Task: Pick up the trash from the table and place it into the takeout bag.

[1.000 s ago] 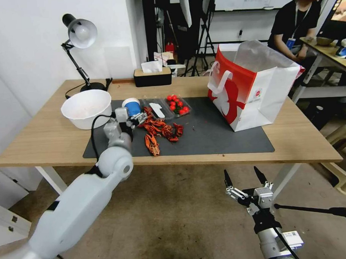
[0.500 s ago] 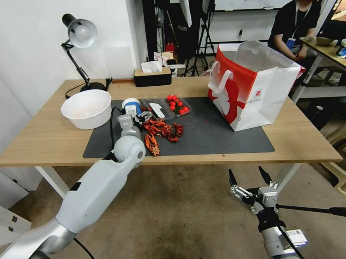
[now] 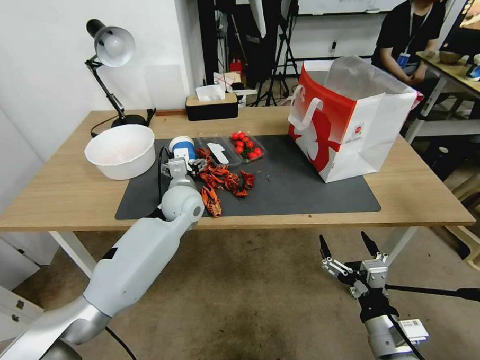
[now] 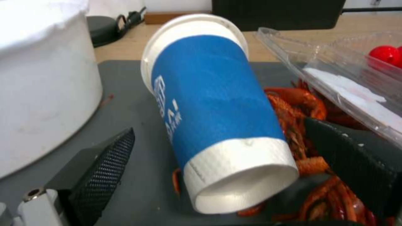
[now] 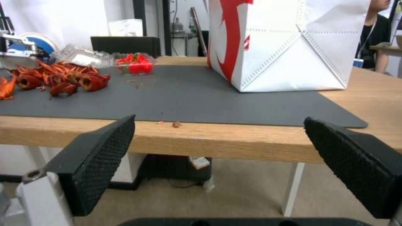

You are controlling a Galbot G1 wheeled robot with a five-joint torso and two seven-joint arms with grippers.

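Table (image 3: pixel 65 193), light wood w/ dark grey mat (image 3: pixel 304 190), carries everything; takeout bag (image 3: pixel 354 127) stands upright at the mat's right end, mouth open w/ clear liner sticking up, so it's ready to take drops from above. White bowl (image 3: pixel 121 150) sits at the mat's left edge, off to the cup's side. Left arm reaches over the table's front edge, left gripper (image 3: pixel 189 162) w/ jaws spread either side of the blue-and-white paper cup (image 4: pixel 213 116), which leans tilted, prob propped on the crayfish shells (image 3: pixel 224 180) piled under and beside it; fingers (image 4: pixel 105 163) look apart from the cup wall, no squeeze yet, though contact on the far side is hard to judge. Clear tray of small red fruit (image 3: pixel 246 145) lies just behind the shells. Right gripper (image 3: pixel 349 255) waits below the table's front edge, jaws wide, holding nothing, aimed toward the bag side
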